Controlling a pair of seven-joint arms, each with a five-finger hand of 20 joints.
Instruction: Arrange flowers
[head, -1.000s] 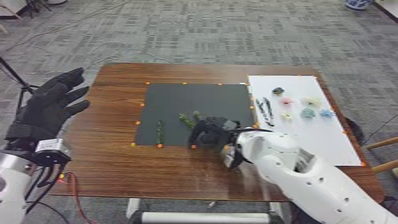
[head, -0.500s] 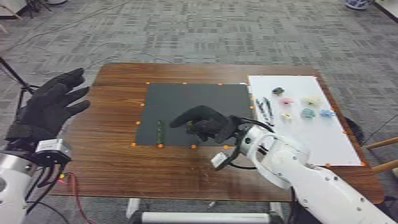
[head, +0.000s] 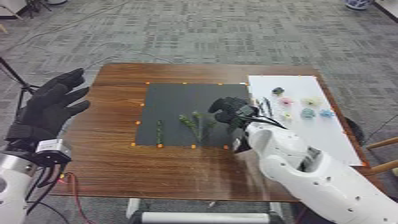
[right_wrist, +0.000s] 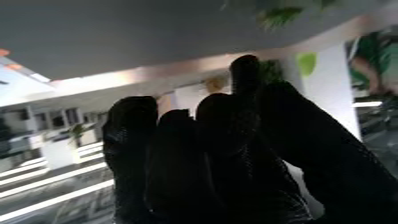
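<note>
In the head view, my right hand (head: 233, 111) is over the right edge of the black mat (head: 182, 96), its fingers loosely bent and holding nothing I can make out. Green stems with leafy tips (head: 189, 121) lie together on the mat, left of that hand; a single thin green stem (head: 160, 133) lies farther left. Pink (head: 286, 101), pale yellow (head: 310, 101) and blue (head: 326, 113) flower heads rest on the white sheet (head: 324, 145). My left hand (head: 44, 110) stays off the table's left side, fingers extended. The right wrist view shows my right hand (right_wrist: 222, 150) with bent fingers.
Dark slender tools (head: 267, 107) lie on the white sheet's left part, partly behind my right hand. A small dark object (head: 278, 91) sits near its top. Orange markers line the mat's edges. The brown table (head: 187, 175) extends toward the robot.
My right hand has moved from over the leafy stems to the mat's right edge, uncovering them. The stems lie on the mat, and my left hand has stayed still.
</note>
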